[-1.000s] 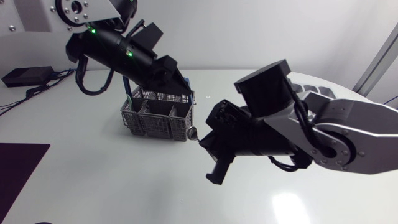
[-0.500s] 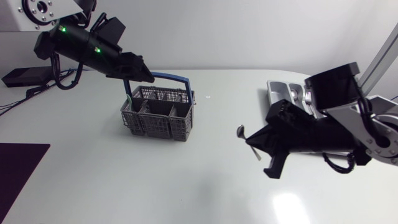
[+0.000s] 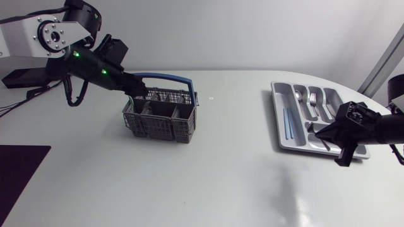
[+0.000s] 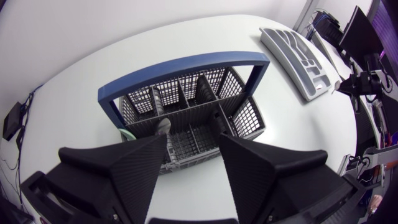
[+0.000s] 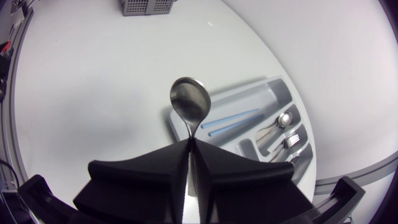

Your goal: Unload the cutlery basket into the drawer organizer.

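Observation:
The grey wire cutlery basket (image 3: 161,116) with its blue handle (image 3: 172,79) stands left of the table's middle. My left gripper (image 3: 136,93) hangs open over its back left corner. From the left wrist, its fingers (image 4: 140,162) spread above the basket (image 4: 186,106), where one piece of cutlery (image 4: 163,126) stands in a compartment. My right gripper (image 5: 189,142) is shut on the handle of a spoon (image 5: 189,102), bowl pointing ahead, above the grey drawer organizer (image 5: 277,93). In the head view that gripper (image 3: 328,135) sits over the organizer's (image 3: 281,142) front right part.
The organizer holds forks (image 3: 314,99) and spoons (image 3: 298,96) in its back compartments and thin blue sticks (image 3: 286,123) in the long left one. A dark mat (image 3: 19,170) lies at the table's left front edge.
My right arm has carried the spoon from beside the basket rightward to above the organizer. My left arm has drawn back to the left, ending over the basket's back left corner.

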Robot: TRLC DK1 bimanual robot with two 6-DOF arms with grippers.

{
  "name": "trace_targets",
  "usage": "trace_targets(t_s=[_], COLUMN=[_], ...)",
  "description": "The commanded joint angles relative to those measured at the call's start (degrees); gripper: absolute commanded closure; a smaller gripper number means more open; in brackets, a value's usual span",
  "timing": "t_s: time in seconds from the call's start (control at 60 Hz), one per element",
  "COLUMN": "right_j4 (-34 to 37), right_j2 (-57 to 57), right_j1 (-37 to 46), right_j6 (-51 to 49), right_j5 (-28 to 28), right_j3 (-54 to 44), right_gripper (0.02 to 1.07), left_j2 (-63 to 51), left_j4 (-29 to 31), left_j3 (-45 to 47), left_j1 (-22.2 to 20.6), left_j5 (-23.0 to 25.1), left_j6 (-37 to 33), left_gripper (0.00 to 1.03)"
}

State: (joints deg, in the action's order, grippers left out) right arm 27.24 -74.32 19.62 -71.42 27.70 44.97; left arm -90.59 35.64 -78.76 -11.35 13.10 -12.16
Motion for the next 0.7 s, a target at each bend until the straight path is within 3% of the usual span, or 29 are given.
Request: trace_targets(t_s=[0.0, 0.3, 0.6, 0.683], right_j4=[0.6, -2.2, -6.9, -9.8], right_j2=[-4.2, -20.2, -26.3, -26.5], right_j1=[3.7, 10.6, 10.1, 9.6], right_j6=[-8.2, -22.0, -25.2, -24.9], right_j5=[0.1, -6.8, -11.7, -12.8], right_j3=[3.8, 12.3, 12.0, 11.3], right_gripper=[0.97, 0.97, 0.96, 0.83], left_j2=[0.2, -0.8, -1.6, -1.7], left_j4=[-0.6, -1.4, -3.6, -4.3], left_j3=[1.8, 2.6, 4.8, 5.3], left_j1=[-0.7, -1.7, -1.9, -1.9], left_j5=[-0.6, -3.9, -6.7, -7.1], left_j6=[-1.6, -3.5, -5.6, -6.2], left_gripper=[0.44, 0.44, 0.44, 0.44])
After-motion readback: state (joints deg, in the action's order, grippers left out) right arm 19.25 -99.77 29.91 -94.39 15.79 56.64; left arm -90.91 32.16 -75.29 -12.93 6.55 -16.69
